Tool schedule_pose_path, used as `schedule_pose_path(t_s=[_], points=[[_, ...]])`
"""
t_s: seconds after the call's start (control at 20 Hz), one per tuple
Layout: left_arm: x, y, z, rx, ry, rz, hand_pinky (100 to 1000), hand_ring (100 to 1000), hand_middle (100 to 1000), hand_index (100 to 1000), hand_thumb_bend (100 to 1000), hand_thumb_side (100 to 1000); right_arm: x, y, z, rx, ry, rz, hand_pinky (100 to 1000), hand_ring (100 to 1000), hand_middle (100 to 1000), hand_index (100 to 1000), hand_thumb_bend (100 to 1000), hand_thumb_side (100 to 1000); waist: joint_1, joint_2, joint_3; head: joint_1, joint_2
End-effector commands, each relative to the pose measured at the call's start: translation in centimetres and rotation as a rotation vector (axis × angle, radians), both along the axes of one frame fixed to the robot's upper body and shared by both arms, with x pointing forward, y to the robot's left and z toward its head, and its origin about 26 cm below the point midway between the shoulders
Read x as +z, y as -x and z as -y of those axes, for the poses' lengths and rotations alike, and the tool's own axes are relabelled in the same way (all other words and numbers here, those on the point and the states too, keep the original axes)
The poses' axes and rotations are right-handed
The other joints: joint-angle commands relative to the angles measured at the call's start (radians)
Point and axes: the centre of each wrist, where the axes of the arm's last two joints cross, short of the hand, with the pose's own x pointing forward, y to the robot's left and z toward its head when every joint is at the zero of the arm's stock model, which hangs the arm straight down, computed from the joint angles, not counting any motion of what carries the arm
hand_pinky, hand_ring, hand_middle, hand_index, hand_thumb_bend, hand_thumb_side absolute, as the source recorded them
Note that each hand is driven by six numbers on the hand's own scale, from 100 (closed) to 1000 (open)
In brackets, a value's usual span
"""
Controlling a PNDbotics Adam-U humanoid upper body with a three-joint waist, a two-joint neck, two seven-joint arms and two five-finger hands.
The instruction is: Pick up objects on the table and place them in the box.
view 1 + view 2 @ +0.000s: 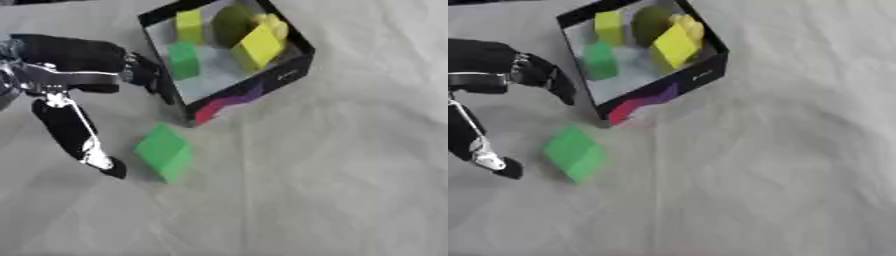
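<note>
A green block (164, 152) lies on the grey cloth just below the box's near corner. My left hand (74, 67) comes in from the left and hovers to the block's left, open: its thumb (80, 137) points down beside the block and its fingers (144, 72) reach toward the box wall, touching nothing that I can make out. The black box (289, 75) with a white floor stands at the top centre. In it are a yellow cube (257, 47), a tall yellow block (189, 26), a green block (183, 60), a dark green round thing (229, 24) and a pale yellow thing (275, 24). My right hand is out of sight.
Wrinkled grey cloth (332, 175) covers the table. The box shows a red and purple pattern (226, 102) on its near wall.
</note>
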Motion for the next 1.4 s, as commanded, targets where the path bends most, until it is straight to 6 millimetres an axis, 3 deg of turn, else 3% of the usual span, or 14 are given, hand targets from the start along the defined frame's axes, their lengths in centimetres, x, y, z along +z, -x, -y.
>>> schedule_pose_path(t_s=[0.05, 0.35, 0.55, 1.4], points=[[0.4, -0.4, 0.0, 0.009, -0.019, 0.01, 801, 775, 801, 866, 689, 270, 0.8, 0.2, 0.3, -0.006, 0.025, 0.018, 811, 712, 693, 840, 100, 677, 0.01, -0.026, 0.002, -0.002, -0.012], [-0.3, -1.5, 0.2, 0.02, -0.038, -0.02, 795, 769, 802, 868, 694, 281, 0.8, 0.2, 0.2, -0.002, 0.025, 0.017, 812, 712, 694, 840, 100, 676, 0.009, -0.026, 0.001, -0.002, -0.013], [-0.9, -2.3, 0.2, 0.028, -0.07, -0.044, 803, 782, 849, 848, 702, 296, 0.8, 0.1, 0.2, 0.001, 0.024, 0.016, 813, 711, 694, 841, 100, 677, 0.008, -0.025, 0.0, 0.001, -0.015], [-2.8, -4.9, 0.6, 0.043, -0.122, -0.041, 807, 787, 827, 875, 759, 267, 0.6, 0.1, 0.1, 0.009, 0.025, 0.011, 815, 709, 694, 840, 100, 678, 0.004, -0.02, -0.001, 0.005, -0.017]])
